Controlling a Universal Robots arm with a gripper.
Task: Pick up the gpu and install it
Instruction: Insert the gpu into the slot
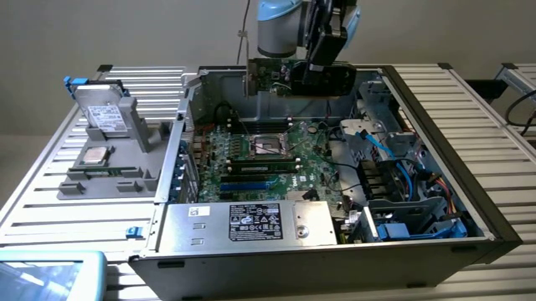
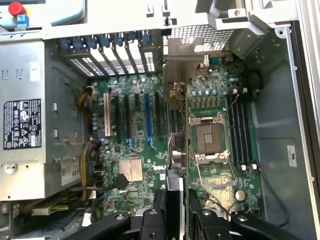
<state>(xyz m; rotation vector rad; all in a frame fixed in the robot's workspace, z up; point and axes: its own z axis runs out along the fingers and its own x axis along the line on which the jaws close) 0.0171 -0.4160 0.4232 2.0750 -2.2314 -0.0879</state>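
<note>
The tool (image 2: pixel 176 212) is pinching the gpu (image 1: pixel 268 74) on edge, holding it above the motherboard (image 1: pixel 277 150), its long axis lying parallel to the slots (image 2: pixel 147 117) below.

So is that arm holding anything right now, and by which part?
Yes: the end effector grips the graphics card by its flat faces, near the end opposite the silver bracket.

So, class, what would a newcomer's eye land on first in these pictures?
The black pincer grips the flat green-and-black gpu above the far end of the open grey metal computer case. Inside lies the green motherboard. A silver drive with a white label leans in a grey holder at the exterior view's left.
</note>
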